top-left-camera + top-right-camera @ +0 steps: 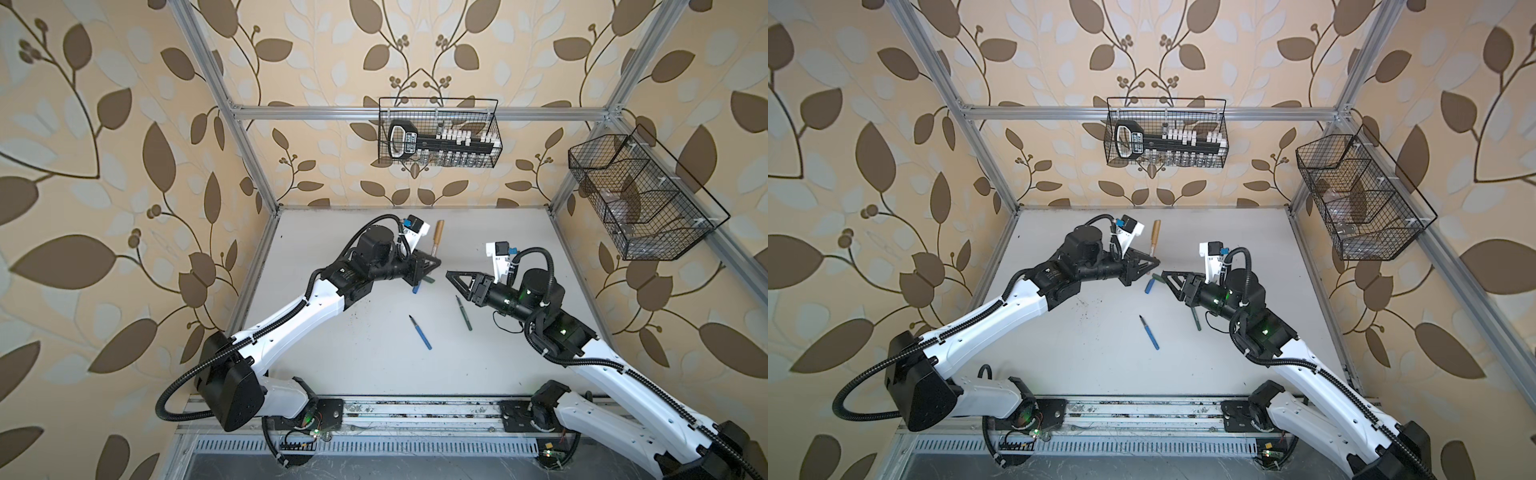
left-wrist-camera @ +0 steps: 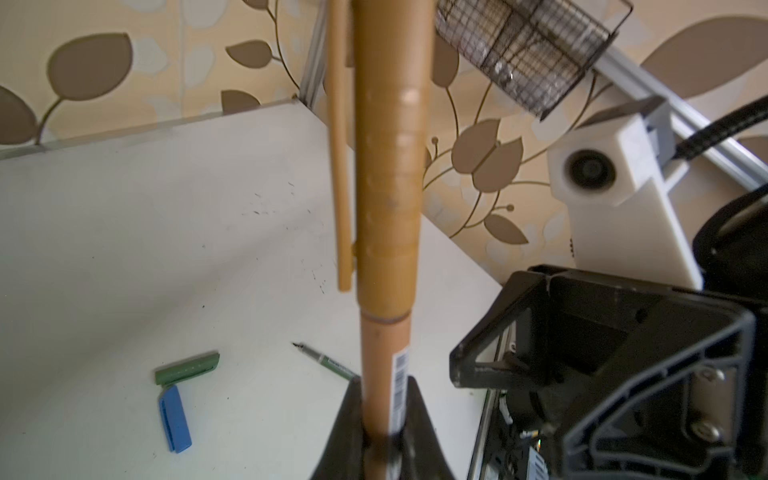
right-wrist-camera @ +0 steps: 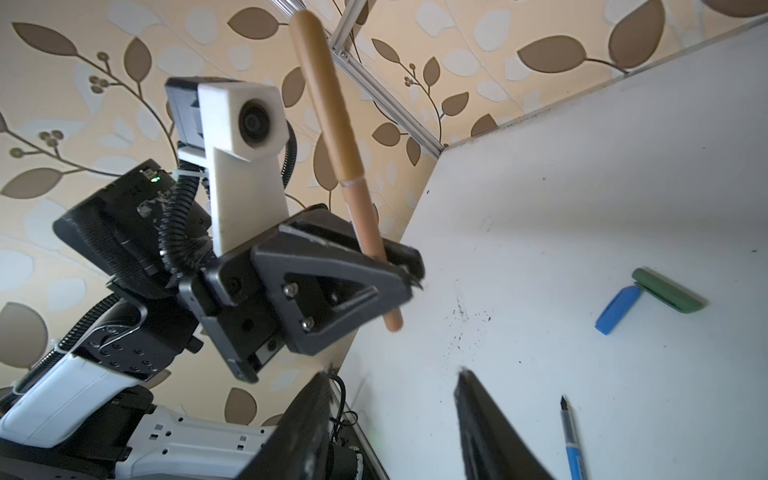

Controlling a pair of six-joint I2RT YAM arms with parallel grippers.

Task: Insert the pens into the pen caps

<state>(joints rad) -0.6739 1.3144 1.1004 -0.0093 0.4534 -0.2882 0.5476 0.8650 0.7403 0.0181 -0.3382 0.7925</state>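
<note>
Just beyond the blue cap (image 1: 417, 287), raised off the table (image 1: 332, 249), the left gripper (image 1: 433, 263) was clenched on the lower barrel of the orange-brown pen (image 1: 437, 237). The pen stood nearly upright with the orange-brown cap (image 2: 388, 166) on its upper end. The seam between them looked closed, so that pair seemed done.

On the blue cap's other side, the right gripper (image 1: 451, 275) hung with its jaws parted, holding nothing. The green cap (image 2: 187, 368) lay touching the blue cap's end. The green pen (image 1: 464, 312) lay near the blue cap, toward the right arm, with its tip bare. The blue pen (image 1: 420, 332) lay farther from it, toward the arm bases, also uncapped.

The step in hand appeared to be finishing the first pen. Next, the left gripper would need to lay the capped pen down clear of the blue cap. Then one gripper should take a cap and the other the matching pen, lining up tip to mouth.
</note>
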